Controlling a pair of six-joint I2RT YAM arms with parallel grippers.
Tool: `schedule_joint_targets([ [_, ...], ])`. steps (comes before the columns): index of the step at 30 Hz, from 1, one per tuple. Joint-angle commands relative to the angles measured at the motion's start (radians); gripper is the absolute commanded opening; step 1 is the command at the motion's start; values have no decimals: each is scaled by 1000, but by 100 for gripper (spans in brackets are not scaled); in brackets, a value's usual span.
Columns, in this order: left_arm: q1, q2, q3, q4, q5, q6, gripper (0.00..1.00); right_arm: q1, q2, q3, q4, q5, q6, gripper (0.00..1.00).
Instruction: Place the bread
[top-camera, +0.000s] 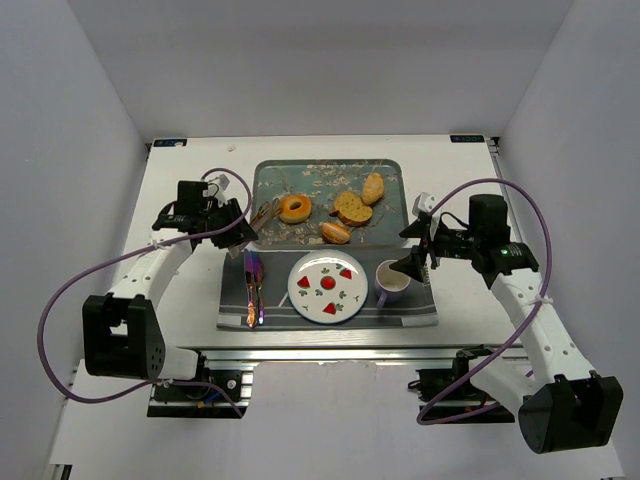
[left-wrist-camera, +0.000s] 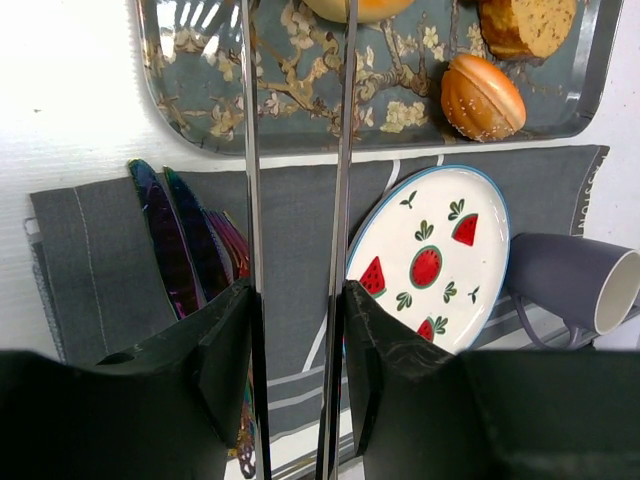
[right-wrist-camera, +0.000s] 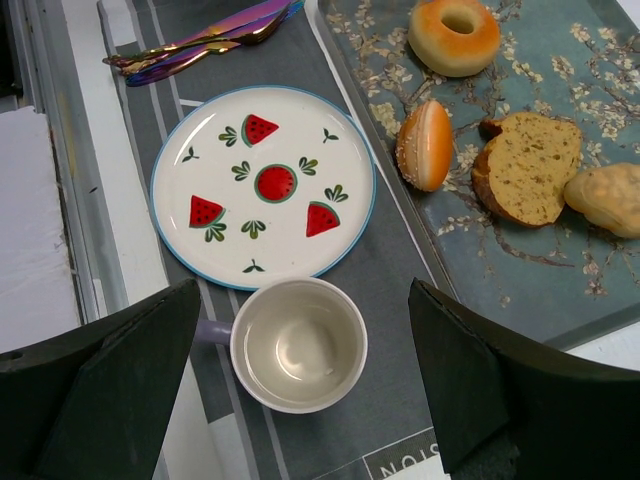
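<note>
Left wrist view: the bread (left-wrist-camera: 385, 8) is cut off by the top edge, and the tips of the tongs (left-wrist-camera: 343, 150) are lost there too, so contact cannot be judged. The left gripper (left-wrist-camera: 295, 300) is seen clamped on the tongs, one arm against each finger. From above, the bread is found whole at the left end of the floral tray (top-camera: 395, 170), apart from the slices (top-camera: 352, 208) and roll (top-camera: 335, 232). Only painted watermelon is seen on the plate (top-camera: 326, 287), set between cutlery (top-camera: 253, 288) and mug (right-wrist-camera: 298, 345). The right gripper (right-wrist-camera: 305, 295) is held wide apart above the mug.
</note>
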Motion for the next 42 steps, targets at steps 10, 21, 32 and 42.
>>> schedule_joint_targets([
  [10, -9, 67, 28, 97, 79, -54, 53, -9, -20, -23, 4, -26, -9, 89],
  [21, -10, 119, 34, 105, 105, -51, 45, -14, -28, -26, 4, -25, -5, 89],
  [32, -10, -22, 40, 82, 217, -53, 1, -20, -32, -11, -14, -28, -9, 89],
  [42, -38, -454, -235, -66, 315, -154, 2, -22, -45, -9, -31, -20, -25, 89],
])
